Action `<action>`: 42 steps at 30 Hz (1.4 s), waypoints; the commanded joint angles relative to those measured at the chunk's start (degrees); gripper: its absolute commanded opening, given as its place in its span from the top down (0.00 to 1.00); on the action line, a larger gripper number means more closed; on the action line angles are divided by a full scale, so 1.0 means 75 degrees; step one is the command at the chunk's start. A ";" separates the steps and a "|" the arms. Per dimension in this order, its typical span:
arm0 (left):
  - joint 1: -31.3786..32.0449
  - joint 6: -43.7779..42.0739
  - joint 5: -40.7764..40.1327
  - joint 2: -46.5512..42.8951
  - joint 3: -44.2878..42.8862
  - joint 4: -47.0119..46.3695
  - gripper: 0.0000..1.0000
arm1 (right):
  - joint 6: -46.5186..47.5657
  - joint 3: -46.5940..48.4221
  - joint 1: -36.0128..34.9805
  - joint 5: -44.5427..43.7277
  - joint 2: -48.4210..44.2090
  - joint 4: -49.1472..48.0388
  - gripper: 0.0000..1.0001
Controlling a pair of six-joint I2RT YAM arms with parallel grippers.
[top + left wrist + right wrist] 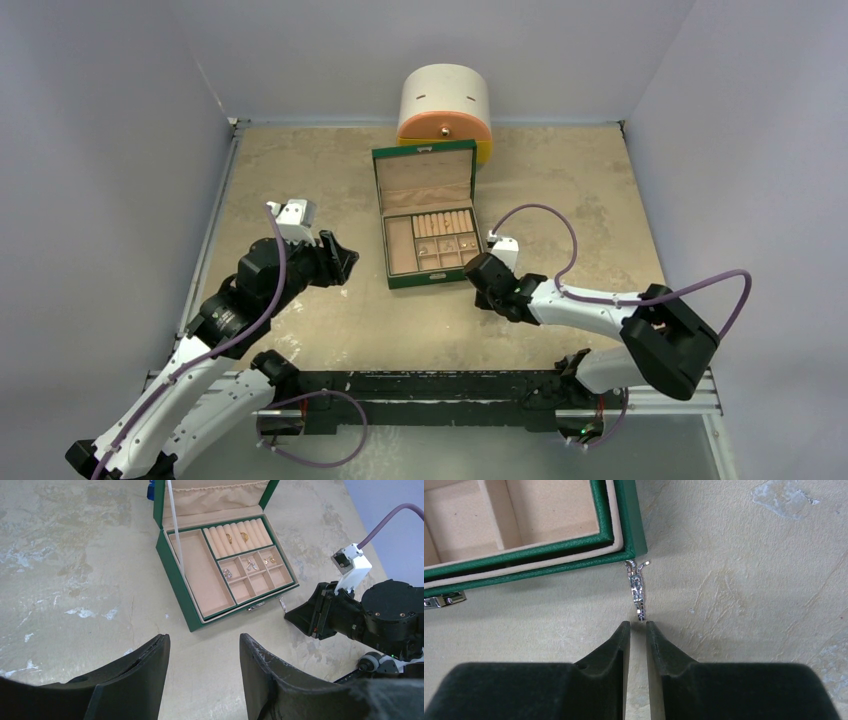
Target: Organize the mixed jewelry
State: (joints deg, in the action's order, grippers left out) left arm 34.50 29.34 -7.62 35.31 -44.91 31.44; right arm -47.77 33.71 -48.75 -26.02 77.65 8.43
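A silvery stone-set piece (637, 587) of the mixed jewelry lies on the table against the front right corner of the open green box (524, 562). My right gripper (638, 624) sits low on the table with its tips just short of the piece's near end. A narrow gap shows between its fingers, and nothing is in it. In the left wrist view, gold rings (230, 537) sit on the ring rolls and small silvery bits (227, 573) lie in the little compartments. My left gripper (204, 637) hovers open and empty left of the box (392, 270).
A white and orange round drawer case (445, 105) stands behind the box against the back wall. The box lid (215, 497) stands upright, held by a white strap (175, 530). A metal latch (441, 601) juts from the box front. Walls close in both sides.
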 commanded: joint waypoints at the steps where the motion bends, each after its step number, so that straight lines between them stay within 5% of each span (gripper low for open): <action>1: -0.0065 -0.0092 0.0084 0.0013 -0.0183 -0.0204 0.47 | -0.0041 0.0040 0.0031 -0.0288 0.0044 -0.0192 0.80; 18: -0.0065 -0.0092 0.0072 0.0009 -0.0188 -0.0199 0.47 | 0.0004 0.0113 0.0067 -0.0491 0.0310 -0.0316 0.87; 23: -0.0071 -0.0092 0.0067 0.0025 -0.0187 -0.0198 0.47 | 0.0031 0.0099 0.0067 -0.0503 0.0273 -0.0297 1.00; 42: -0.0086 -0.0098 0.0089 -0.0009 -0.0188 -0.0208 0.47 | 0.0656 0.0203 0.0067 -0.0611 -0.1275 0.0363 1.00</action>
State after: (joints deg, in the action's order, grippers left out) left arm 34.48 29.34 -7.62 35.51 -44.91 31.44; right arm -45.17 33.74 -48.45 -27.88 72.01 8.12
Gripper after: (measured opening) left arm 0.528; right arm 0.005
